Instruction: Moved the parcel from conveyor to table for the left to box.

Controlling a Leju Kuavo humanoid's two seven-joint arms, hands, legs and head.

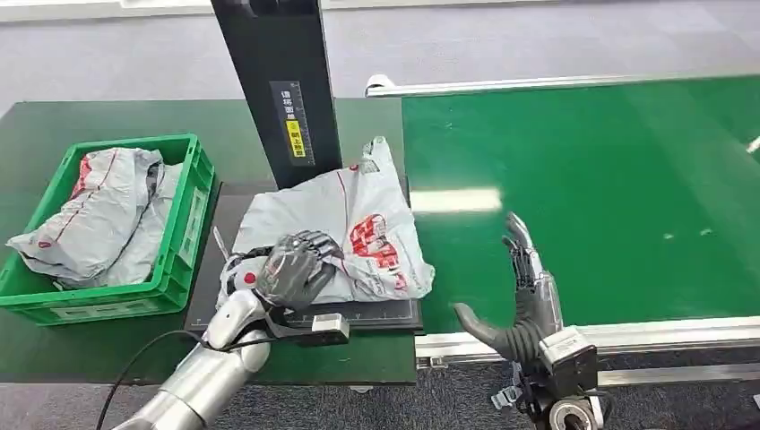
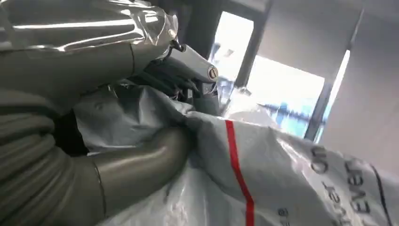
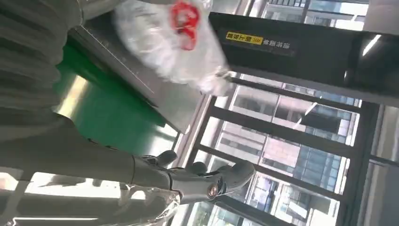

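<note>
A grey plastic parcel with red print lies on the dark plate beside the conveyor. My left hand grips its near left corner, fingers curled over the crumpled film; the left wrist view has the thumb pressed into the parcel. Over the near edge of the green conveyor belt my right hand stands upright, fingers spread, holding nothing. The right wrist view catches that hand and the parcel beyond it.
A green crate at the left holds other grey parcels. A black post with a yellow label rises behind the parcel. The conveyor's metal rail runs along the near side.
</note>
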